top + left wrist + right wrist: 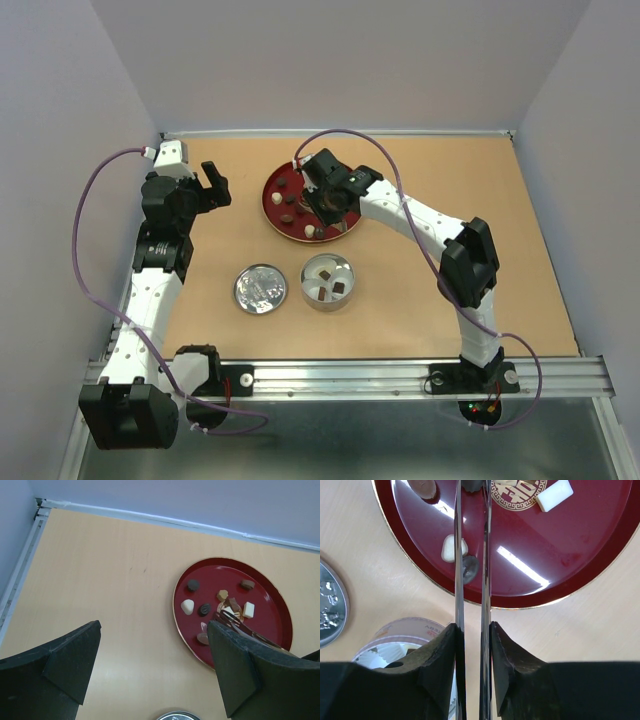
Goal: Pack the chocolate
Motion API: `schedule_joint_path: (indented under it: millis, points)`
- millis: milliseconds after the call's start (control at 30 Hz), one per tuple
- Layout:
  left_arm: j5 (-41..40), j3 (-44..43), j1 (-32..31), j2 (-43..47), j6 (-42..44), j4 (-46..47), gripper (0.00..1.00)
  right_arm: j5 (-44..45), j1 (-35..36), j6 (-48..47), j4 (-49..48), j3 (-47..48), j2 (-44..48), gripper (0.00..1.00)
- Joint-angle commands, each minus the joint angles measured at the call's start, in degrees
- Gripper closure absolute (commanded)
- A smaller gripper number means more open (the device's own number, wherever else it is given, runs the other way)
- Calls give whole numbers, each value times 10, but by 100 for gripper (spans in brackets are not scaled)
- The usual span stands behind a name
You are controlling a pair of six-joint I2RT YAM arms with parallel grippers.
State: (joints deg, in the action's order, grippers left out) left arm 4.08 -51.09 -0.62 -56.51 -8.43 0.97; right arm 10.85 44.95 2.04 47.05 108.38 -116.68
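- Progress looks early: the round tin (327, 283), lower centre of the top view, has at least two brown pieces of chocolate (340, 289) sitting in its white paper cups (320, 266).
- Most of the candy is not yet packed. Dark, tan and cream pieces lie scattered on the red plate (265, 587), at the right of the left wrist view.
- The right gripper (473, 640) is clamped on the long tongs (457, 555) and squeezes the two blades close together. They reach over the plate towards the top edge of its wrist view.
- The blade tips meet a dark piece at that top edge, but the frame cuts them off, so I cannot tell whether it is pinched.
- The left gripper (154, 630) is spread wide and holds nothing, hovering left of the plate.
- The lid (261, 289) lies on the table (480, 220) just left of the tin, so closing also appears to remain.
- My guess is that many plate-to-tin trips are left.
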Motion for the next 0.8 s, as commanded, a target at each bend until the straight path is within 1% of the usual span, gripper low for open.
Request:
schedule_joint_path:
  millis: [0,300,533,767]
  points:
    - [2,-2,2,1,4,17,1,-3,-5,-6,-27,18,15,69]
    - [3,-2,2,1,4,16,1,-22,-5,2,-26,-4,81,69]
    - [1,-1,2,0,3,16,1,-47,-4,7,-23,-44,131,69]
    - [1,-2,2,-1,4,16,1,-63,-5,15,23,-84,197,69]
